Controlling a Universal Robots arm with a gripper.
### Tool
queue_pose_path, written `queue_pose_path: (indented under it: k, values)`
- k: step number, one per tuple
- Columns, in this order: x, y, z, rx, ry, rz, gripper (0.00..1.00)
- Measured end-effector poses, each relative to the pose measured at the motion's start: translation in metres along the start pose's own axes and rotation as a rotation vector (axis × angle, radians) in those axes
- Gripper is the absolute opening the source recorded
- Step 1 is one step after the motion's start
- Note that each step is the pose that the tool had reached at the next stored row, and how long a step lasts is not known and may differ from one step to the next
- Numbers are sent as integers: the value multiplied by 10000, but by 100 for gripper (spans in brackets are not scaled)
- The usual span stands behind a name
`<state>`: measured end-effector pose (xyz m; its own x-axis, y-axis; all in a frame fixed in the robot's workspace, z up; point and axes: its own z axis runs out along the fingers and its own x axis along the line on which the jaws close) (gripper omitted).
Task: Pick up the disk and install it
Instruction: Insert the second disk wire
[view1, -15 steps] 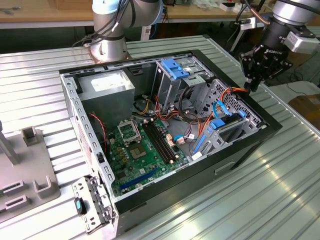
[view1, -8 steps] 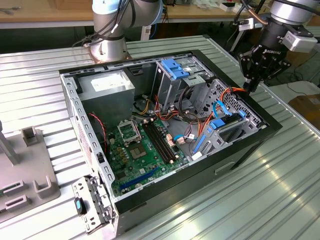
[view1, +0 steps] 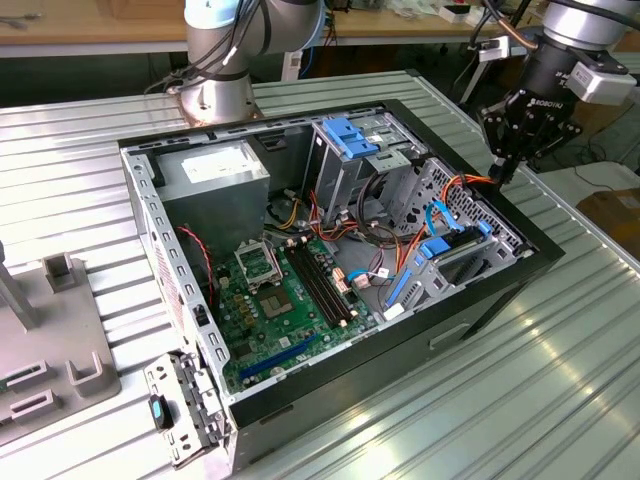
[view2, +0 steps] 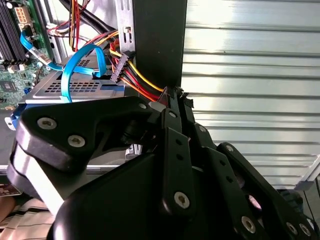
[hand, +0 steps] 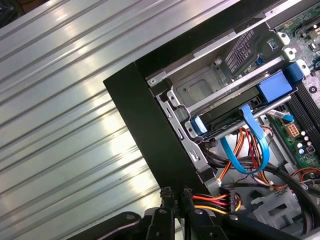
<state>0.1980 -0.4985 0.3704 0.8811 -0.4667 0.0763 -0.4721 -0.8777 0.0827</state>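
disk (view1: 460, 258), dark grey metal slab with bright blue plastic carrier rails, sitting flat in the silver metal drive cage at the corner of the open black pc case (view1: 540, 250), toward the exterior view's right. same disk in the first wrist view (hand: 232, 114), tucked between two silver cage bars, blue rail ends poking out at both sides.

black robot gripper (view1: 500, 170) hanging over the case rim near that cage, not touching the disk. fingertips pinched almost together in both wrist views (hand: 175, 192) (view2: 176, 92), a black power connector between them. tips just beside a bundle of red, orange and yellow power wires (hand: 212, 200).

flat light blue data cable (hand: 250, 145) looping up near the disk. green motherboard (view1: 290, 300) in the middle of the case, big grey power supply box (view1: 245, 185) at the far end, with a white label (view1: 215, 162), print too small to read. some white lettering on the gripper body too. ribbed silver metal table (view1: 480, 400) under everything.
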Motion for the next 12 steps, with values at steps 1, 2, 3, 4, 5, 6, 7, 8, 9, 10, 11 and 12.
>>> queue_pose_path:
  k: [1, 2, 3, 4, 5, 6, 7, 8, 9, 10, 11, 12]
  values:
    - [0, 0, 0, 0, 0, 0, 16]
    - [0, 0, 0, 0, 0, 0, 16]
    - [1, 0, 0, 0, 0, 0, 16]
    - [1, -1, 0, 1, 0, 0, 16]
    - [1, -1, 0, 0, 0, 1, 16]
    - [1, -1, 0, 0, 0, 0, 16]
    - [2, -1, 0, 0, 0, 0, 16]
    - [2, 0, -4, -1, 1, 0, 16]
    - [4, 1, -25, 0, 0, 0, 16]
    - [5, 3, -45, 0, 0, 0, 16]
    - [6, 4, -56, 4, 2, 0, 16]
    - [6, 3, -57, 4, 4, 0, 16]
